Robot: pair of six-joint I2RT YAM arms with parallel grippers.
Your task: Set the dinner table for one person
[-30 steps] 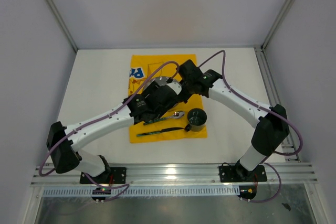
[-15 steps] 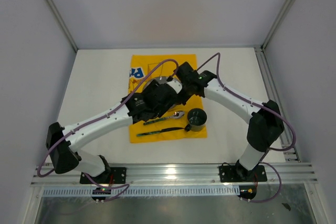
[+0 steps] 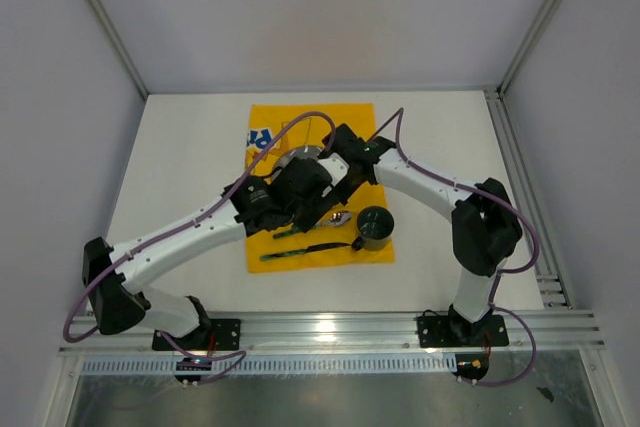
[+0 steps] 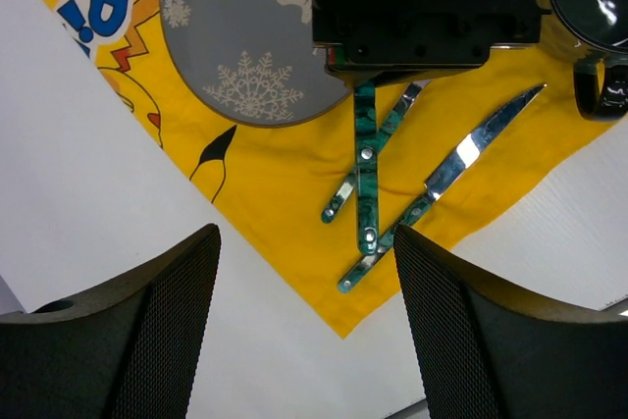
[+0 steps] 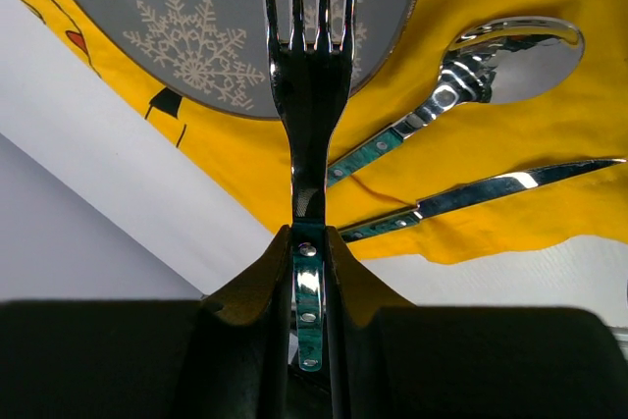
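Observation:
My right gripper [image 5: 309, 237] is shut on the green handle of a fork [image 5: 309, 95], whose tines point over a grey snowflake plate [image 5: 196, 56]. The plate [image 4: 245, 36] lies on a yellow printed cloth [image 3: 270, 122] on the white dinner table [image 3: 180, 147]. A spoon [image 5: 510, 51] and a knife [image 5: 491, 188] with green handles lie on the cloth near the plate. My left gripper [image 4: 304, 233] hangs open over the cloth's corner with nothing between its fingers. In its view the fork's handle [image 4: 366, 174] sticks out below the right gripper's black body [image 4: 432, 2].
A dark mug [image 3: 375, 227] stands on the cloth's near right corner, also at the left wrist view's top right [image 4: 594, 7]. Both arms cross over the cloth's middle. White walls and metal posts enclose the table; a rail [image 3: 320, 332] runs along the near edge.
The right arm has moved down, carrying the fork closer to the plate. The left arm has shifted slightly back. Both grippers keep their states.

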